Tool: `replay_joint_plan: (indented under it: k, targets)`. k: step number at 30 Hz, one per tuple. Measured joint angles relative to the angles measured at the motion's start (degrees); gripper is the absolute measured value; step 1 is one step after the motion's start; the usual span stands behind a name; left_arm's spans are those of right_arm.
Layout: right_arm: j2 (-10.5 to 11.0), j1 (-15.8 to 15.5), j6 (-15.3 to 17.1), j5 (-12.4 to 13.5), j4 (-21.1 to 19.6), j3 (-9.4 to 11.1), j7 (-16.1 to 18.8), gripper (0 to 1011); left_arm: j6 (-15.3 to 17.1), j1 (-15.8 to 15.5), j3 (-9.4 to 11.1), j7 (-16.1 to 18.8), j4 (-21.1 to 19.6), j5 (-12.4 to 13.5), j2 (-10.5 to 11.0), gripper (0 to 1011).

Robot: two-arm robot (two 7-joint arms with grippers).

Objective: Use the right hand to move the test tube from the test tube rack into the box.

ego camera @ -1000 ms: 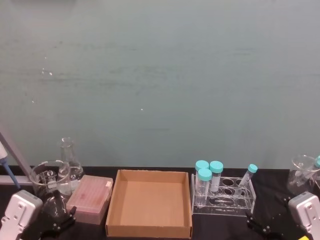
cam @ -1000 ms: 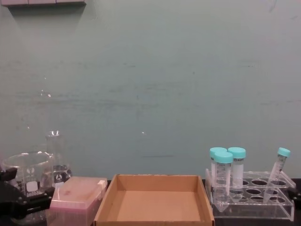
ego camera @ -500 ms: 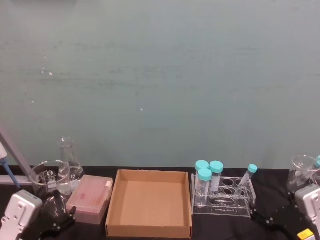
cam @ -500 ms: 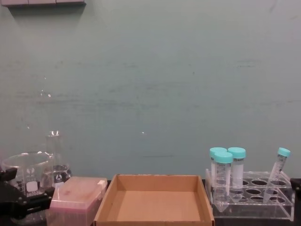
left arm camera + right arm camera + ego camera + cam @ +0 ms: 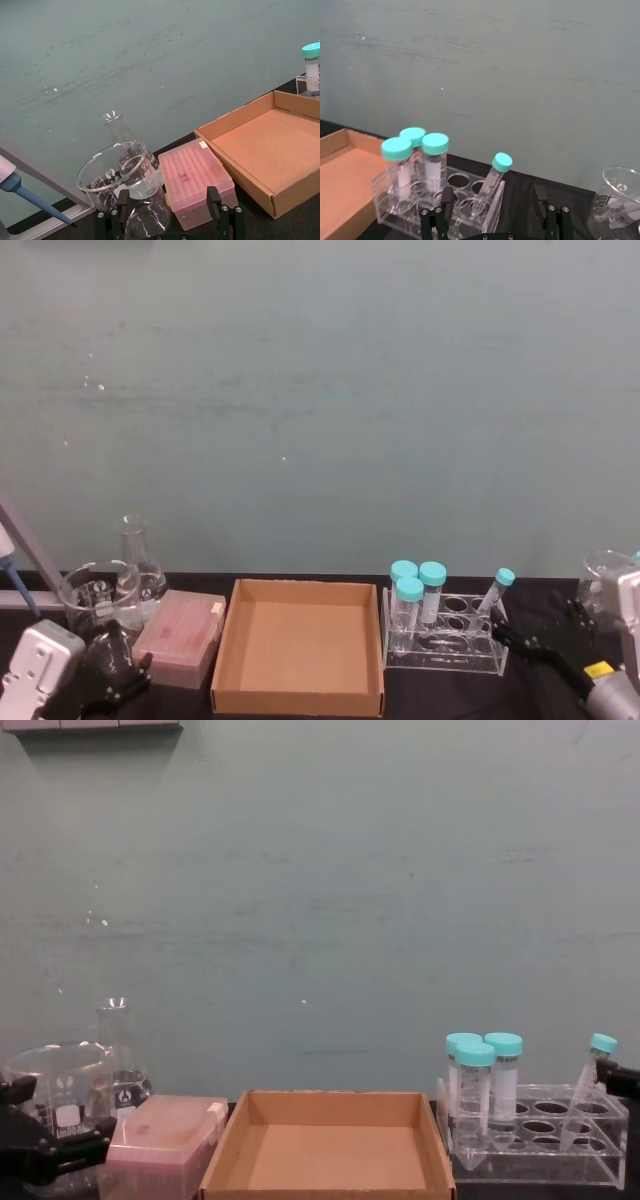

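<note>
Right gripper (image 5: 492, 199) advanced beside test tube rack (image 5: 400, 210), lower right; jaws spread to admit leaning test tube (image 5: 491, 182). Left gripper (image 5: 167, 202) parked, open.

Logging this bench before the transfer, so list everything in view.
test tube: 1, teal cap, leaning at rack's right end
wider tubes: 3, teal caps, rack's left end
test tube rack: 1, clear, right of box
box: 1, brown cardboard, centre
pink box: 1, left of box
beakers: 2, clear, far left, far right
flask: 1, clear, behind left beaker
pipette: 1, blue, far left
left gripper: 1, black, open, far left
right gripper: 1, black, open, facing rack
</note>
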Motion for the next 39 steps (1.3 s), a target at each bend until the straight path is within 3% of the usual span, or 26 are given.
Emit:
replay_joint_plan:
  k: [11, 20, 27, 39]
  targets:
    - [-5.13, 7.44, 1.39, 0.15, 9.3, 0.75, 1.97, 1000, 0.0, 0.0, 0.0, 0.0, 0.0, 0.0, 0.0, 1000]
    - [-8.12, 11.2, 1.63, -1.1, 15.63, 0.93, 2.9, 1000, 0.0, 0.0, 0.0, 0.0, 0.0, 0.0, 0.0, 1000]
    - [-9.7, 13.23, 1.12, -1.72, 19.45, 1.42, 3.83, 1000, 0.0, 0.0, 0.0, 0.0, 0.0, 0.0, 0.0, 1000]
    - [-10.83, 13.6, -1.2, -3.41, 20.98, 2.3, 5.03, 1000, 0.0, 0.0, 0.0, 0.0, 0.0, 0.0, 0.0, 1000]
